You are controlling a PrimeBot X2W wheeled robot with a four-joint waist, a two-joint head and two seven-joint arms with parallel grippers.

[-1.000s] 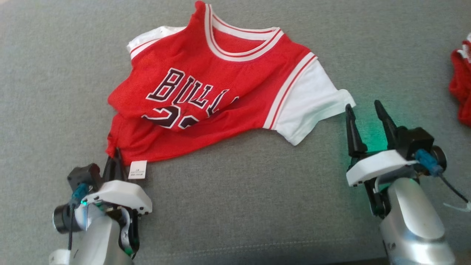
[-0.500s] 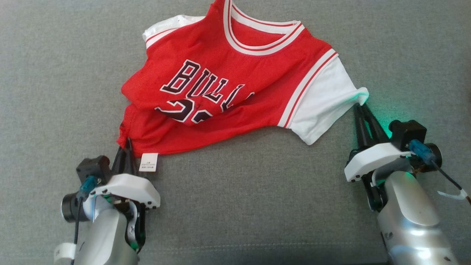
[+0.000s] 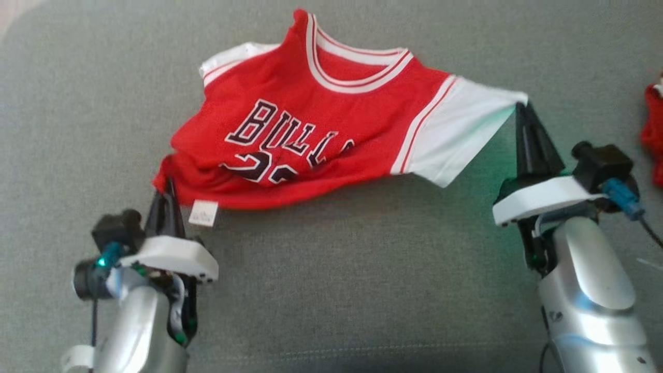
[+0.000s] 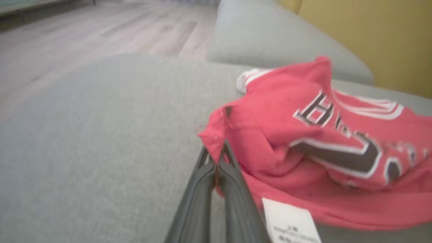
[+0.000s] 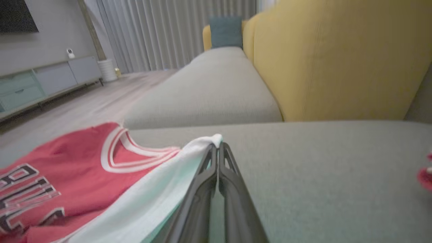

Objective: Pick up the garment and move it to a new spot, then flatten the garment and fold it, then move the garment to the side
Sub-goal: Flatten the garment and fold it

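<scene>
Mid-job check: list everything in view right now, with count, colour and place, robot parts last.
sofa seat: one, grey, under everything
jersey: one, red with white sleeves and dark lettering, rumpled on the sofa seat
care label: one, white, at the jersey's lower hem
second garment: one, red, on the seat at the head view's right edge, apart from the jersey
backrest: one, yellow, behind the seat
cushion: one, blue, far end of the sofa
curtains: one set, grey, far wall
cabinet: one, pale grey-green, along the wall
floor: pale wood, beside the sofa
left hand: one, dark fingers, shut on the jersey's lower hem corner
right hand: one, dark fingers, shut on the white sleeve's edge
</scene>
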